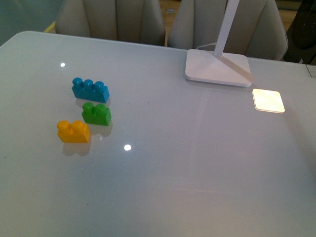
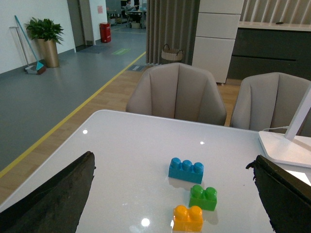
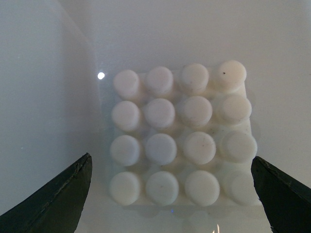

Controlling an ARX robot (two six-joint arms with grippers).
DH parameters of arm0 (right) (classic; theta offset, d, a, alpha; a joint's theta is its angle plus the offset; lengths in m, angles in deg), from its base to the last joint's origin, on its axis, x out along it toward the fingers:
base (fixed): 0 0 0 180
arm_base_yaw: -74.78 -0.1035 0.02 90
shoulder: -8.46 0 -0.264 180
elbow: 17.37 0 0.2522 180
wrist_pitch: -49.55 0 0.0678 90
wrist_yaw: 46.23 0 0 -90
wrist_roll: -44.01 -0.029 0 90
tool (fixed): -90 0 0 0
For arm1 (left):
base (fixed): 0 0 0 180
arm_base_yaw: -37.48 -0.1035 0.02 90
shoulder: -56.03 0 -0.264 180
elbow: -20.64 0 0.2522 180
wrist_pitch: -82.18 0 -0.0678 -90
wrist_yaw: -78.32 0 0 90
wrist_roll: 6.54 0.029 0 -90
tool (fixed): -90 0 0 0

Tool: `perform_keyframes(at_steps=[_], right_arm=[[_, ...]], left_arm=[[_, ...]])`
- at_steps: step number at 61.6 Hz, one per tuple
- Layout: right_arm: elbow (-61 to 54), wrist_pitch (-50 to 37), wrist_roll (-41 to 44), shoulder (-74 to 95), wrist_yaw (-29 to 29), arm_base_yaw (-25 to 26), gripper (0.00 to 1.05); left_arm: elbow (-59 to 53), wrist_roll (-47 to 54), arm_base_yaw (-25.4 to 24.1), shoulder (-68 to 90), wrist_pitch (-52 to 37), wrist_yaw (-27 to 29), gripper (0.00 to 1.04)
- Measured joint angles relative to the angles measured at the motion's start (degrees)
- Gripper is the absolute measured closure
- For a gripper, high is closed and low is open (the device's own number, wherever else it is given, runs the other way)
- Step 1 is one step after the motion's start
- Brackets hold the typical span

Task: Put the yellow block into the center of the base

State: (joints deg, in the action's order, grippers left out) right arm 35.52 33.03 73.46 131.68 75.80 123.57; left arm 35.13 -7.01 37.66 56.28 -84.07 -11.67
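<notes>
The yellow block (image 1: pixel 73 132) stands alone on the white table at the left, nearest me in a row of three bricks; the left wrist view also shows it (image 2: pixel 188 219). My left gripper (image 2: pixel 171 157) is open and hangs short of the bricks, touching none, its dark fingers (image 2: pixel 53 196) wide apart. The base (image 3: pixel 180 136), a white square plate with a 4x4 grid of studs, fills the right wrist view. My right gripper (image 3: pixel 170 157) is open above it, with nothing between its fingers (image 3: pixel 279 191). Neither arm shows in the front view.
A green two-stud brick (image 1: pixel 97 113) and a blue three-stud brick (image 1: pixel 90 90) sit just behind the yellow one. A white lamp's foot (image 1: pixel 217 67) stands at the back right, with a bright square patch (image 1: pixel 269 100) beside it. Chairs (image 1: pixel 109 19) line the far edge.
</notes>
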Motion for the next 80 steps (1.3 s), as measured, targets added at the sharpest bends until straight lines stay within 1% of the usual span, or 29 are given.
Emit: perform_keyframes(at_steps=[11,17,25,42,66,80], right_arm=[[4.17,-3.87,2.89,6.05,0.48,0.39,0.09],[5.55,-4.48,5.38,9.49,0.31,0.55,0.09],[6.91,-5.20,6.12,12.90,0.61,1.33,0.09],[9.94,-8.02,4.09,15.21,2.78,2.12,0.09],[12.83,-8.33,1.20,18.93,2.03,1.49,0.09],[10.78,-7.74,-1.11,18.69,0.85,-0.11,0.09]], left_arm=[[0.00,0.00,0.00,0.00,0.00,-0.02,0.07],[0.00,0.00,0.00,0.00,0.00,-0.02,0.07],[0.00,0.00,0.00,0.00,0.00,-0.02,0.07],[0.00,0.00,0.00,0.00,0.00,-0.02,0.07],[0.00,0.02,0.00,0.00,0.00,-0.02,0.07],[0.00,0.02,0.00,0.00,0.00,-0.02,0.07]])
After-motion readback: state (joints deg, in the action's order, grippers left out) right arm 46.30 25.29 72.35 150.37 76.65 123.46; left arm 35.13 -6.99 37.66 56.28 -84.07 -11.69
